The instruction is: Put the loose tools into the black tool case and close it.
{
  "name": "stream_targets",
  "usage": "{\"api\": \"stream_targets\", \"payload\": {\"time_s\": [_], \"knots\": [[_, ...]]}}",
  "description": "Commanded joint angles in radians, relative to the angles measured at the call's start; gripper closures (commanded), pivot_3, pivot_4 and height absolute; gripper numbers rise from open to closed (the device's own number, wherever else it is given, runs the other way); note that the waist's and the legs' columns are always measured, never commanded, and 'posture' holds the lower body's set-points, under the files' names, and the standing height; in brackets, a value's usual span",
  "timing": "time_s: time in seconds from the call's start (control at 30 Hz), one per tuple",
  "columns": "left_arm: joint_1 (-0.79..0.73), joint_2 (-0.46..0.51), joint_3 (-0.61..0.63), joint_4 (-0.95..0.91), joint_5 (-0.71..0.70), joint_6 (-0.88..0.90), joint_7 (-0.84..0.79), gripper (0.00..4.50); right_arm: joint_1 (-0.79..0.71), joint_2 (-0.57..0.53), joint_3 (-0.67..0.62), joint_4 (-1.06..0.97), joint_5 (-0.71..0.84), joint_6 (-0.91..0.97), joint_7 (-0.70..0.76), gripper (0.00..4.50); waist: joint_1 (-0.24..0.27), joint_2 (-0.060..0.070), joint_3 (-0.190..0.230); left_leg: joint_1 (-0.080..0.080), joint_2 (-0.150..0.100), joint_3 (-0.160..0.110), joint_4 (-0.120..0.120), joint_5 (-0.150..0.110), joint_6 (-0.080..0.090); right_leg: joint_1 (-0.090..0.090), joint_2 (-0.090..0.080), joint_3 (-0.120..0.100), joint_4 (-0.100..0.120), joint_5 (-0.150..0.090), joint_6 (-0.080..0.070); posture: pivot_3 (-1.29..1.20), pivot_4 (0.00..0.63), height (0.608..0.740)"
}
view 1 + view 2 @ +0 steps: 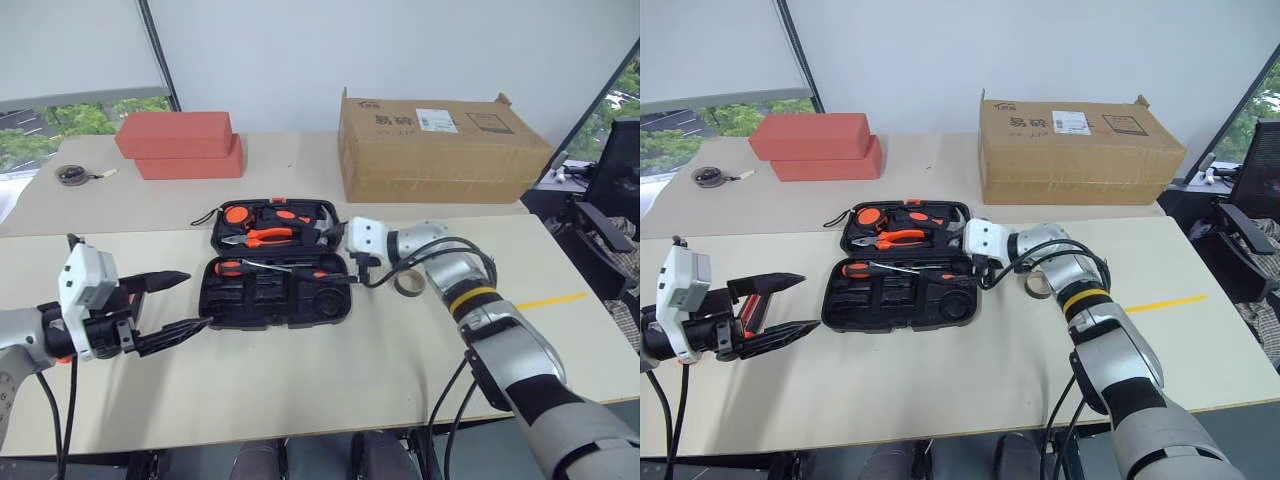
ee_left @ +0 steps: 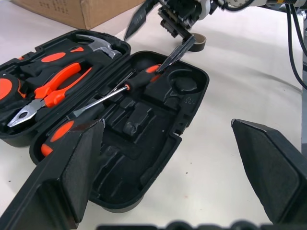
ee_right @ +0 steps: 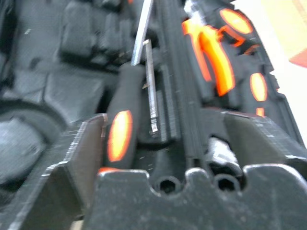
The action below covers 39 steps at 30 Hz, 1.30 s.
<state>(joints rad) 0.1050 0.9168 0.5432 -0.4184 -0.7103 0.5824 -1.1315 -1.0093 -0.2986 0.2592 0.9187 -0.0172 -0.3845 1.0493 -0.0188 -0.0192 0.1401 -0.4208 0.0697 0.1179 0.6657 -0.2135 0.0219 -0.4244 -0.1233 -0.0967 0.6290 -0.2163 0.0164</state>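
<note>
Right gripper (image 1: 349,268) spread over case (image 1: 275,300), screwdriver (image 2: 115,93) between its fingers

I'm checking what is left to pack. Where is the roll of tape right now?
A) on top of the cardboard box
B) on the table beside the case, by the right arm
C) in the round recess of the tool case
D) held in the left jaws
B: the roll of tape lies on the table just outside the black tool case, on the near side of the right arm.

Bright, even daylight, soft shadows; right wrist view smeared by blur.
</note>
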Motion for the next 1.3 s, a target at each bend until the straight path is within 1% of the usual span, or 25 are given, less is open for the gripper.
{"api": "stream_targets", "payload": {"time_s": [0.03,0.1,0.13,0.17,0.2,0.23,0.3,0.33,0.4,0.47,0.5,0.6,0.7,0.8,1.0,1.1,1.3], "knots": [[-0.017,0.017,0.003,0.006,0.007,-0.034,-0.009,0.00,-0.012,0.047,-0.076,-0.098,0.103,0.092,0.013,0.02,-0.003,0.000,0.000,0.000,0.000,0.000,0.000,0.000,0.000,0.000,0.000,0.000,0.000,0.000,0.000,0.00,0.150,0.713],[-0.028,0.018,-0.007,0.017,0.009,-0.042,-0.011,0.00,-0.002,0.085,-0.101,-0.121,0.129,0.150,-0.014,0.56,-0.003,0.000,0.000,0.000,0.001,0.000,0.000,0.000,0.000,0.000,0.000,0.000,0.000,0.000,0.000,0.00,0.150,0.713],[-0.032,0.019,-0.010,0.022,0.009,-0.044,-0.013,0.00,0.001,0.098,-0.108,-0.129,0.133,0.170,-0.025,0.70,-0.003,0.000,0.000,0.001,0.001,0.000,-0.001,0.000,0.000,0.000,0.000,0.000,0.000,0.000,0.000,0.00,0.150,0.713],[-0.038,0.021,-0.013,0.029,0.012,-0.047,-0.016,0.00,0.004,0.119,-0.114,-0.122,0.126,0.187,-0.062,1.15,-0.003,0.000,0.000,0.001,0.001,0.000,-0.001,0.000,0.000,0.000,0.000,0.000,0.000,0.000,0.000,0.00,0.150,0.713],[-0.042,0.023,-0.016,0.035,0.014,-0.051,-0.018,0.00,0.006,0.136,-0.115,-0.114,0.117,0.203,-0.094,1.39,-0.003,0.000,0.000,0.001,0.001,0.000,-0.001,0.000,0.000,0.000,0.001,0.000,0.000,0.000,0.000,0.00,0.150,0.713],[-0.045,0.025,-0.019,0.041,0.017,-0.054,-0.022,0.00,0.008,0.154,-0.111,-0.098,0.098,0.214,-0.138,1.82,-0.003,0.000,0.000,0.001,0.001,0.000,-0.001,0.000,-0.001,0.000,0.001,0.000,0.001,0.000,0.000,0.00,0.150,0.713],[-0.048,0.027,-0.022,0.048,0.019,-0.061,-0.026,0.00,0.010,0.172,-0.090,-0.070,0.055,0.236,-0.202,2.46,-0.003,0.000,0.000,0.001,0.001,0.000,-0.001,0.000,-0.001,0.000,0.001,0.000,0.000,0.000,0.000,0.00,0.150,0.713],[-0.048,0.028,-0.023,0.051,0.020,-0.065,-0.028,0.00,0.012,0.179,-0.079,-0.063,0.035,0.253,-0.225,2.90,-0.002,0.000,0.000,0.000,0.001,0.001,-0.001,0.000,-0.001,-0.001,0.000,0.000,0.000,0.000,0.000,0.00,0.150,0.713],[-0.047,0.029,-0.024,0.056,0.024,-0.072,-0.031,0.00,0.018,0.191,-0.062,-0.070,0.018,0.285,-0.231,3.50,0.001,0.001,0.000,0.000,0.000,0.001,-0.001,0.000,-0.001,-0.001,0.000,0.000,0.000,0.000,0.000,0.00,0.150,0.713],[-0.046,0.030,-0.025,0.061,0.028,-0.078,-0.035,0.00,0.034,0.197,-0.040,-0.093,0.002,0.335,-0.219,4.22,0.000,0.000,0.000,0.000,0.000,0.001,-0.001,0.000,-0.001,-0.001,0.000,0.000,0.000,0.000,0.000,0.00,0.150,0.713],[-0.046,0.031,-0.025,0.063,0.029,-0.081,-0.036,0.00,0.041,0.197,-0.028,-0.102,-0.012,0.348,-0.220,4.46,0.000,0.000,0.000,0.000,0.000,0.001,-0.001,0.000,-0.001,-0.001,0.000,0.000,0.000,0.000,0.000,0.00,0.150,0.713],[-0.046,0.033,-0.027,0.070,0.036,-0.089,-0.040,0.00,0.077,0.186,0.026,-0.137,-0.050,0.381,-0.180,4.46,-0.001,0.000,0.000,0.000,0.000,0.001,-0.002,0.000,-0.001,-0.001,0.000,0.000,0.000,0.000,0.000,0.00,0.150,0.713],[-0.048,0.033,-0.029,0.075,0.040,-0.094,-0.044,0.00,0.120,0.174,0.059,-0.201,-0.045,0.381,-0.098,4.46,-0.003,0.000,0.000,0.000,0.000,0.001,-0.003,0.000,-0.001,-0.001,0.000,0.000,0.000,0.000,-0.001,0.00,0.150,0.713],[-0.050,0.034,-0.034,0.081,0.044,-0.100,-0.046,0.00,0.144,0.161,0.076,-0.247,-0.051,0.385,-0.074,4.46,-0.003,0.000,0.000,0.001,0.001,0.000,-0.003,0.000,-0.001,-0.001,0.000,0.000,0.000,0.000,-0.001,0.00,0.150,0.713],[-0.062,0.038,-0.044,0.090,0.046,-0.104,-0.046,0.00,0.124,0.165,0.047,-0.235,-0.070,0.370,-0.178,4.46,-0.003,0.000,0.000,0.001,0.001,0.001,-0.003,0.000,-0.001,-0.001,0.001,0.000,0.000,-0.001,-0.001,0.00,0.150,0.713],[-0.065,0.038,-0.048,0.094,0.051,-0.107,-0.044,0.00,0.110,0.162,0.016,-0.255,-0.039,0.375,-0.178,4.46,-0.003,0.000,0.000,0.001,0.001,0.001,-0.003,0.000,-0.002,-0.001,0.001,0.000,0.000,-0.001,-0.001,0.00,0.150,0.713],[-0.068,0.033,-0.059,0.096,0.058,-0.110,-0.037,0.00,0.134,0.150,0.051,-0.267,-0.057,0.377,-0.130,4.46,-0.002,0.000,0.000,0.001,0.001,0.001,-0.003,0.000,-0.001,-0.001,0.001,0.000,0.000,-0.001,-0.001,0.00,0.150,0.713]]}}
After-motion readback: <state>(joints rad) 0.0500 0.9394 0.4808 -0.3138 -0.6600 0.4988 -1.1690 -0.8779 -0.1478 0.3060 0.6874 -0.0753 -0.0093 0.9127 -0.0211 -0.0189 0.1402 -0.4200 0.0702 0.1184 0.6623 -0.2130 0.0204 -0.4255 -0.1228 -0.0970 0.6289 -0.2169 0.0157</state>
